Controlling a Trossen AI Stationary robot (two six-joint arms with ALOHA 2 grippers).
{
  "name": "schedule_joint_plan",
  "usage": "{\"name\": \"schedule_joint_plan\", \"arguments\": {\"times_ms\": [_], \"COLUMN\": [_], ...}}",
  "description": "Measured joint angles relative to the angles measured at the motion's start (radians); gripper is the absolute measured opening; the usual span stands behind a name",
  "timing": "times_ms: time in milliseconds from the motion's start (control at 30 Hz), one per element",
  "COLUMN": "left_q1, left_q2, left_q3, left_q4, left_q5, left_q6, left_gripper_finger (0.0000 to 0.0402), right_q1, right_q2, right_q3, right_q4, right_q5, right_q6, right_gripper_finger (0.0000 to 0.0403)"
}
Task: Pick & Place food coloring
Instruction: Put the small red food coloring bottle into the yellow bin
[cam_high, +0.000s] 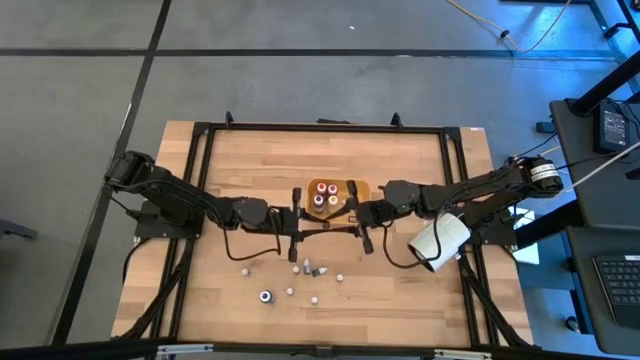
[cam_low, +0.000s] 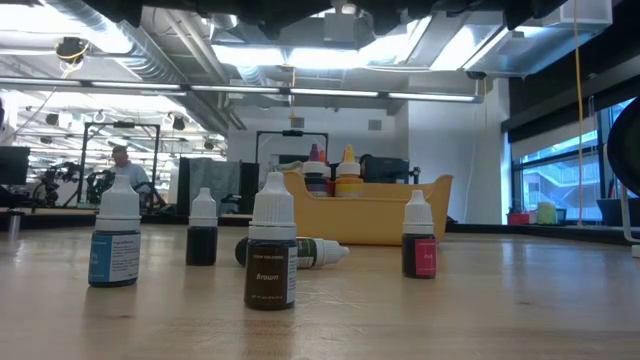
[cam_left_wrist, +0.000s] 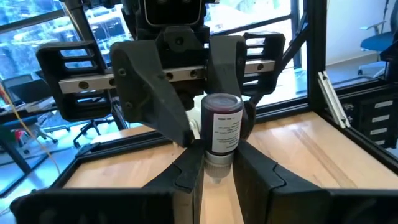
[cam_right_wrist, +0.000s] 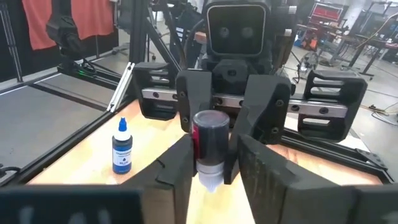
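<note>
— Both grippers met mid-table, left gripper (cam_high: 297, 228) and right gripper (cam_high: 352, 222). What did they hold?

— One little bottle (cam_left_wrist: 222, 127) between them, the left pinching it, the right closing on it, beside the yellow tray (cam_high: 357, 187). More bottles (cam_low: 271, 253) stood nearby.

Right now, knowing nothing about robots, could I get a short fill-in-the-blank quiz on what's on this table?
1. In the low view, the nearest bottle is labelled ___.
2. Just behind it, another bottle lies on its ___.
3. The left gripper is shut on a bottle of dark ___ liquid.
4. The right gripper faces it, beside the orange ___ that holds more bottles.

Missing words: Brown; side; red; tray
</note>
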Motion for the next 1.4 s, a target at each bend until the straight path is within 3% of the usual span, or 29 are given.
{"name": "schedule_joint_plan", "arguments": {"times_ms": [333,967,1400], "left_q1": [-0.001,0.001,0.001], "left_q2": [-0.002,0.001,0.001], "left_q3": [0.000,-0.003,-0.002], "left_q4": [0.002,-0.018,-0.022], "left_q5": [-0.043,-0.049,-0.048], "left_q6": [-0.012,-0.015,-0.016], "left_gripper_finger": [0.0064,0.0064,0.0079], "right_q1": [-0.001,0.000,-0.001], "right_q2": [0.001,0.084,0.085], "right_q3": [-0.001,0.000,0.000], "right_q4": [0.024,0.143,0.141], "right_q5": [0.001,0.004,0.005], "right_q6": [0.000,-0.003,-0.005], "right_gripper_finger": [0.0097,0.0163,0.0072]}}
